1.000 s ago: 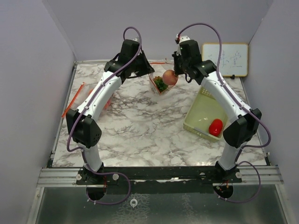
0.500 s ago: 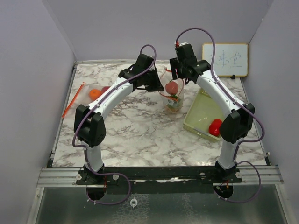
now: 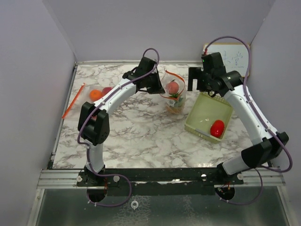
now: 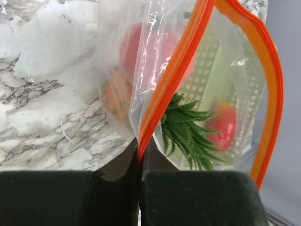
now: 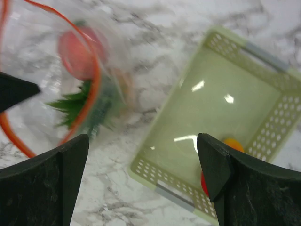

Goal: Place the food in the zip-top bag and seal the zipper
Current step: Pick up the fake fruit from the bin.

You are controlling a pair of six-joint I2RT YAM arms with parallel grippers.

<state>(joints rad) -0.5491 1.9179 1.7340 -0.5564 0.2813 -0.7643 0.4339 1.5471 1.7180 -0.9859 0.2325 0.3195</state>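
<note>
The left arm (image 3: 115,96) is seen folded at the elbow above its base and stretched up and to the right across the desk (image 3: 136,134), with the wrist level with the zip-top bag (image 3: 176,101). The left fingers (image 4: 188,197) are pressed together on the bag's orange zipper rim (image 4: 176,75), so the bag is held upright with its mouth gaping. Inside the bag, a pink peach (image 3: 173,87) and the green leaves of a pineapple (image 4: 184,128) are observed. An orange item lower down is blurred by the plastic.

The right arm (image 3: 249,110) is bent out toward the right wall, with the forearm reaching back and leftward over the far corner of the mesh basket (image 3: 202,106). The right fingers (image 5: 235,183) are spread wide and hold nothing, just to the right of the bag.

One red fruit (image 3: 217,128) lies in the basket. An orange (image 3: 95,93) and a red piece (image 3: 106,89) lie on the desk to the left of the left arm.
</note>
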